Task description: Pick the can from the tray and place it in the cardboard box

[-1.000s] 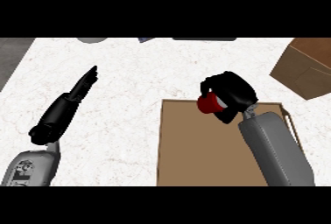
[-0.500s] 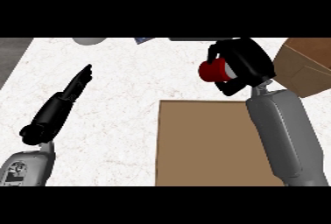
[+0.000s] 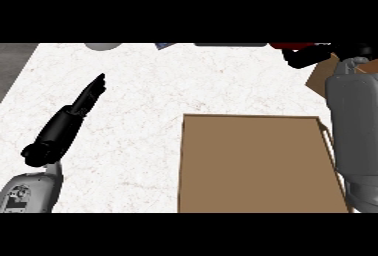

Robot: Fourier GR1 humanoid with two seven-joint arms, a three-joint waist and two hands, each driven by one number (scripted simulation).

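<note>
Can [image 3: 289,46]: only a red sliver shows at the far right, cut off by the view's top edge; its shape and label cannot be made out. It is off the tray [image 3: 258,165] and well beyond it, just left of the box [image 3: 320,80]. Box: a brown wedge at the far right, mostly hidden behind the right hand [image 3: 310,57] and right arm [image 3: 354,125]; whether the can is over its opening cannot be told. Right hand: black, partly cut off at the top edge, its fingers curled in under the red sliver and wrapped about the can. Right arm: grey, stretched far forward along the right edge, covering the tray's right rim. Tray: flat brown rectangle, near right, nothing lying on its visible part; its near end is cut off. Left hand [image 3: 70,117]: black, at the left, fingers straight and pressed together, pointing far and slightly right, holding nothing, well apart from the tray. Left arm [image 3: 29,192]: grey, near left corner, partly cut off. Counter [image 3: 148,100]: white marbled top. Far edge: a pale round thing [image 3: 102,46], a small blue thing [image 3: 164,45] and a dark bar [image 3: 229,44], all cut off and not identifiable.
</note>
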